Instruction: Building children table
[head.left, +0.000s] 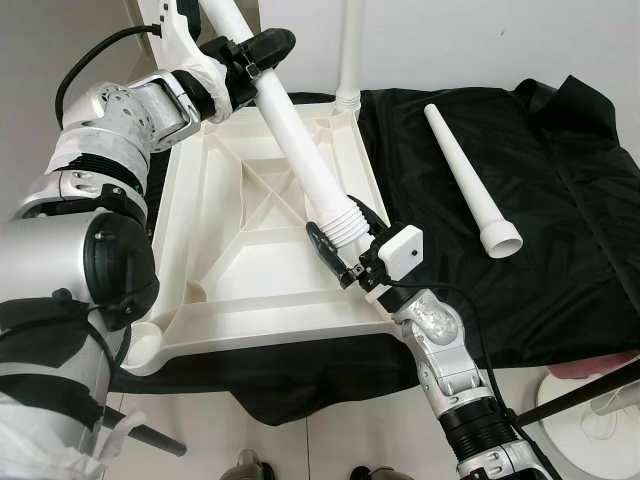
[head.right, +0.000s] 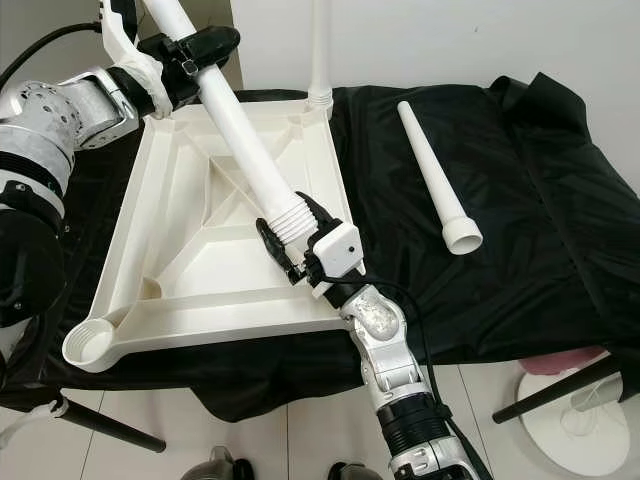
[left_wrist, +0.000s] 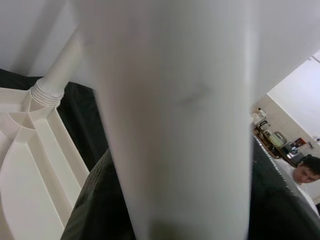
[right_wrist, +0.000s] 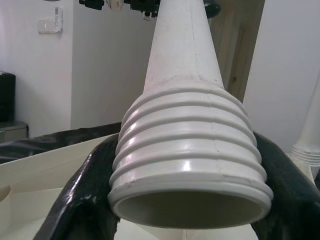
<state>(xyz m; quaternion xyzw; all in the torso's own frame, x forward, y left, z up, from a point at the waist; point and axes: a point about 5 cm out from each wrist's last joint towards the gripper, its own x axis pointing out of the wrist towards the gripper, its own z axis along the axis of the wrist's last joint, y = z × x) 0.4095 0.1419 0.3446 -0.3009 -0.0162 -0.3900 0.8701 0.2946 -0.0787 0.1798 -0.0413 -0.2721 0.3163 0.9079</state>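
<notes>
Tabletop (head.left: 240, 270) lies upside down on black cloth (head.left: 560, 220), near corner socket open, one leg (head.left: 350, 50) already upright at the far corner. Held leg (head.left: 290, 130): hollow plastic, likely light, stiff, slick. Left gripper (head.left: 262, 48) clamps its narrow end; right gripper (head.left: 340, 245) clasps the threaded end. Spare leg (head.left: 470, 180) lies well apart.

Black cloth (head.left: 560, 200) across right and centre; white round stand base (head.left: 590, 425) lower right; person (left_wrist: 306, 175) at right edge of left wrist view
</notes>
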